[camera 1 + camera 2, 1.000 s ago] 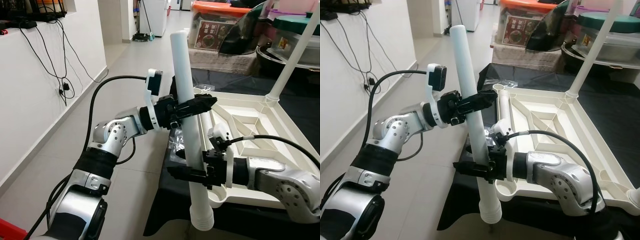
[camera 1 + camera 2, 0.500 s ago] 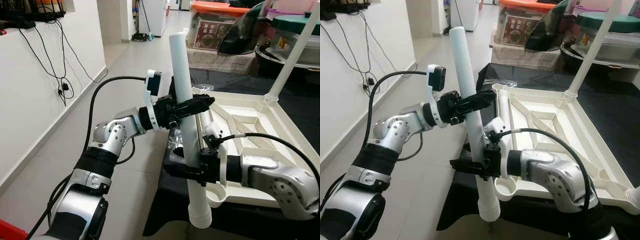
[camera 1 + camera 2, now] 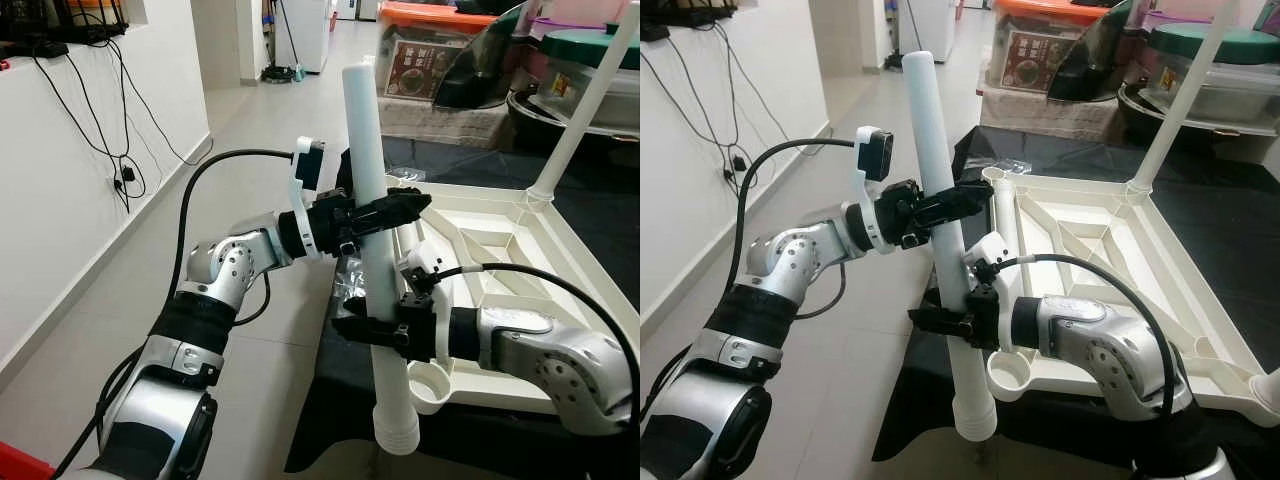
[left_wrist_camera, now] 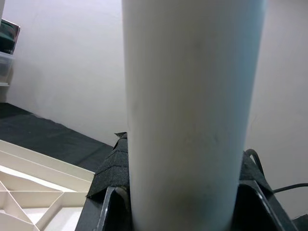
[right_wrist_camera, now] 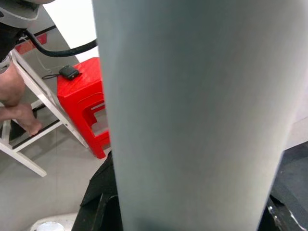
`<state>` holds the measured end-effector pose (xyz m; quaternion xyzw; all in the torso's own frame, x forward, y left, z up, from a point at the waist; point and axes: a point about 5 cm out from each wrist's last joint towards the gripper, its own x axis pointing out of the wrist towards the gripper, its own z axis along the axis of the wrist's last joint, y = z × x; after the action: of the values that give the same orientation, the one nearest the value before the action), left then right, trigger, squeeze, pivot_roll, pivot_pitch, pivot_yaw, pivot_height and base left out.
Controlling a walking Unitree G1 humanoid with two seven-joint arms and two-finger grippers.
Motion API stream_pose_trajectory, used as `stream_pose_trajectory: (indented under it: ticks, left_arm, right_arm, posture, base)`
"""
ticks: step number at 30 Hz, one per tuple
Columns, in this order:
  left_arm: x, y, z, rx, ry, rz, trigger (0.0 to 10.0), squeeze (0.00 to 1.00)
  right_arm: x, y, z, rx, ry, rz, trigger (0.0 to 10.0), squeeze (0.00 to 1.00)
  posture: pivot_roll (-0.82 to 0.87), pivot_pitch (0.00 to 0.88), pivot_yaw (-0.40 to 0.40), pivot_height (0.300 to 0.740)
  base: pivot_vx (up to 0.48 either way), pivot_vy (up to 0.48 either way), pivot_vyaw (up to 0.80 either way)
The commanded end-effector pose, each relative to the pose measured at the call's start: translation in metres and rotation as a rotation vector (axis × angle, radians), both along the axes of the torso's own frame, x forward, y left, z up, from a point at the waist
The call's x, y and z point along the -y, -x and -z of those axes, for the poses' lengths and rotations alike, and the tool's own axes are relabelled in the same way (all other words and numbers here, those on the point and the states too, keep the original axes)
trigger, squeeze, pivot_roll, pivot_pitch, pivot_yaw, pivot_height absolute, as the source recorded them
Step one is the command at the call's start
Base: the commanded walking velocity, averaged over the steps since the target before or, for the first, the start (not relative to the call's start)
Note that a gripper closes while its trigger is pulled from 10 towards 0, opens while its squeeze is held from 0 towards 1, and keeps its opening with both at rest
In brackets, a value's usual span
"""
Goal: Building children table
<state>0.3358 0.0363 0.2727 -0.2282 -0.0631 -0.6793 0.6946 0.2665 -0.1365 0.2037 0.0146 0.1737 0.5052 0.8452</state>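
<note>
- Head views: our left gripper (image 3: 385, 213) clamps the white leg (image 3: 372, 240) high, our right gripper (image 3: 372, 330) clamps it lower; the upturned tabletop (image 3: 1110, 250) lies beside them.
- Wrist views: leg fills both grips; uneven pulling could tilt it off the corner socket (image 3: 432, 385).

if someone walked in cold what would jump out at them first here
A long white table leg held nearly upright in front of the robot, with the left gripper clamped on it higher up and the right gripper clamped on it lower down. Just behind it, the white tabletop lies upside down on a black cloth, one leg already standing at its far corner.
</note>
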Motion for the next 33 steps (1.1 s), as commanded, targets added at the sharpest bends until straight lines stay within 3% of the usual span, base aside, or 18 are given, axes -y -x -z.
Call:
stream_pose_trajectory:
  ticks: [1,7,8,15,19,20,24,33]
  left_arm:
    - [0.002,-0.001,-0.004,-0.002,0.02,0.005,10.0,0.0]
    - [0.002,-0.002,0.0,-0.029,-0.006,-0.01,10.0,0.0]
    - [0.002,-0.003,0.002,-0.046,-0.011,-0.019,10.0,1.0]
    - [0.001,-0.004,0.003,-0.07,0.001,-0.03,10.0,1.0]
    - [-0.001,-0.005,0.003,-0.036,-0.017,-0.067,10.0,1.0]
    - [-0.002,-0.004,0.003,-0.021,-0.026,-0.076,10.0,0.0]
    - [-0.014,-0.006,-0.001,-0.046,0.022,-0.125,10.0,0.0]
    - [-0.022,-0.002,-0.001,-0.078,0.041,-0.162,10.0,0.0]
  right_arm:
    - [-0.005,0.0,0.002,-0.011,0.002,-0.014,0.0,0.0]
    - [-0.004,0.0,0.003,-0.01,0.002,-0.009,0.0,0.0]
    - [-0.004,0.0,0.003,-0.01,0.001,-0.008,0.0,0.0]
    - [-0.003,-0.001,0.003,-0.007,-0.002,0.001,0.0,0.0]
    - [-0.001,-0.001,0.003,-0.004,-0.006,0.011,0.0,0.0]
    - [0.002,-0.003,0.002,0.004,-0.01,0.029,0.0,0.0]
    - [0.018,-0.012,-0.005,0.041,-0.017,0.114,0.0,0.0]
    - [0.035,-0.02,-0.017,0.106,-0.054,0.21,0.0,0.0]
  posture:
    - [0.07,0.0,-0.069,0.74]
    - [0.07,0.0,-0.069,0.74]
    - [0.07,0.0,-0.069,0.74]
    - [0.07,0.0,-0.069,0.74]
    - [0.07,0.0,-0.066,0.74]
    - [0.07,0.0,-0.066,0.74]
    - [0.08,0.0,-0.067,0.74]
    - [0.08,0.0,-0.071,0.74]
  base:
    - [0.0,0.0,0.0]
    - [0.0,0.0,0.0]
    - [0.0,0.0,0.0]
    - [0.0,0.0,0.0]
    - [0.0,0.0,0.0]
    - [0.0,0.0,0.0]
    - [0.0,0.0,0.0]
    - [0.0,0.0,0.0]
